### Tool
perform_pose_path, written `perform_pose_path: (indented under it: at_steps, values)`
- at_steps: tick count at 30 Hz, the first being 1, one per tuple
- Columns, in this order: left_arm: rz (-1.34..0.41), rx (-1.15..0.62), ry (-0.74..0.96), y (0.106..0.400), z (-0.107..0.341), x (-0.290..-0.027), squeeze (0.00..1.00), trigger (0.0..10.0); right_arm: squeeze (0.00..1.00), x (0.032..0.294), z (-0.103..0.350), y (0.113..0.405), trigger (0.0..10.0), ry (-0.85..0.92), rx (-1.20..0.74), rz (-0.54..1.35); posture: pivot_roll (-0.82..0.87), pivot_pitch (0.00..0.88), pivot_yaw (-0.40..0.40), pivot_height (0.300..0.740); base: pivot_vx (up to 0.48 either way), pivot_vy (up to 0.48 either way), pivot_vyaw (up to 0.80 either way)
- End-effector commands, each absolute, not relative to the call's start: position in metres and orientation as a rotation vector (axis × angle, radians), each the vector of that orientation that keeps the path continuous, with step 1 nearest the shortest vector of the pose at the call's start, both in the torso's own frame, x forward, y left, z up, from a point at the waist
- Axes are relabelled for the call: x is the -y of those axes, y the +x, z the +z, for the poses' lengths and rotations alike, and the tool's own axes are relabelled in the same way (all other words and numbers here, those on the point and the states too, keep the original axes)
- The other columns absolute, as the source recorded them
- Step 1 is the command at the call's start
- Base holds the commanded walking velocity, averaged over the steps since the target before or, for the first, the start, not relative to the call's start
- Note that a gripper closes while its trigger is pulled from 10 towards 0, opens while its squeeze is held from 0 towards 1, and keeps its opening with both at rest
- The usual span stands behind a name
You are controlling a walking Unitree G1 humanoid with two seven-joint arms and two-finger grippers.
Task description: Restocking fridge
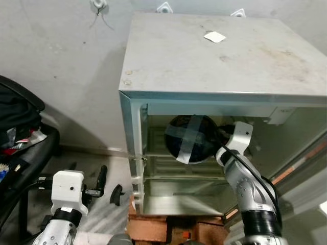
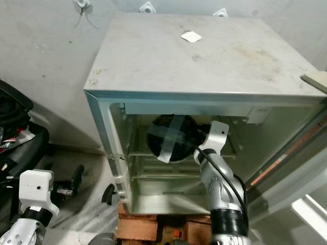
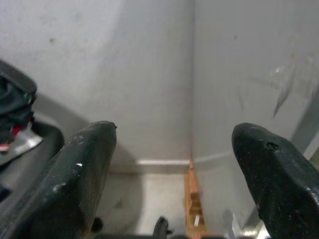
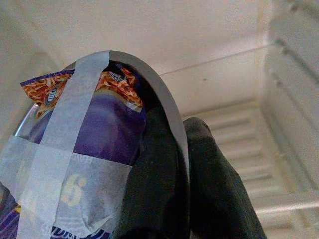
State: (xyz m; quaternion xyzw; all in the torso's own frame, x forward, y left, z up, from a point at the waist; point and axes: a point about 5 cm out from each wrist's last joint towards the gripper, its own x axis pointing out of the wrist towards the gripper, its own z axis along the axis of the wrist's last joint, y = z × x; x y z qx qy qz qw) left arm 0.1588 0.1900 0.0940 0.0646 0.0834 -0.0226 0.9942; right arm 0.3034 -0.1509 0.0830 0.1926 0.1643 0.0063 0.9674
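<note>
A small grey fridge [image 1: 214, 56] stands open in front of me, its inside pale with shelves. My right gripper [image 1: 219, 135] reaches into the upper part and is shut on the rim of a round dark container [image 1: 191, 137] crossed with pale tape. In the right wrist view the container [image 4: 84, 149] holds a purple noodle packet under the tape, and the fingers [image 4: 199, 184] pinch its rim. My left gripper [image 1: 108, 186] hangs low beside the fridge's left side, open with nothing between its fingers [image 3: 75, 174].
The fridge rests on red bricks [image 1: 168, 227]. A dark chair with clothes [image 1: 20, 138] stands at the left against the grey wall. The fridge door [image 1: 306, 173] is swung open at the right. A white scrap [image 1: 214, 36] lies on the fridge top.
</note>
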Motion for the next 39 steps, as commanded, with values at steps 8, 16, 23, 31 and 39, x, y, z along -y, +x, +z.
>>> perform_pose_path:
  at_steps: [8,16,23,31,39]
  values:
    - [-0.002,-0.181,0.136,0.149,0.102,-0.191,0.00,10.0,0.00,0.119,0.066,0.337,10.0,0.550,-0.429,-0.105,0.30,0.142,-0.096,0.740,0.000,0.000,0.00]
    - [0.007,-0.204,0.128,0.139,0.105,-0.186,0.00,10.0,0.00,0.087,0.070,0.353,10.0,0.720,-0.446,-0.122,0.33,0.176,-0.114,0.740,0.000,0.000,0.00]
    - [0.017,-0.223,0.116,0.135,0.104,-0.183,0.00,10.0,0.00,0.065,0.071,0.354,10.0,0.896,-0.488,-0.169,0.34,0.194,-0.128,0.740,0.000,0.000,0.00]
    - [0.041,-0.245,0.095,0.132,0.104,-0.185,0.00,10.0,1.00,0.025,0.091,0.356,10.0,1.149,-0.446,0.028,0.34,0.206,-0.131,0.740,0.000,0.000,0.00]
    - [0.031,-0.248,0.090,0.138,0.103,-0.182,0.00,10.0,1.00,0.025,0.102,0.362,10.0,1.230,-0.380,0.119,0.32,0.200,-0.129,0.740,0.000,0.000,0.00]
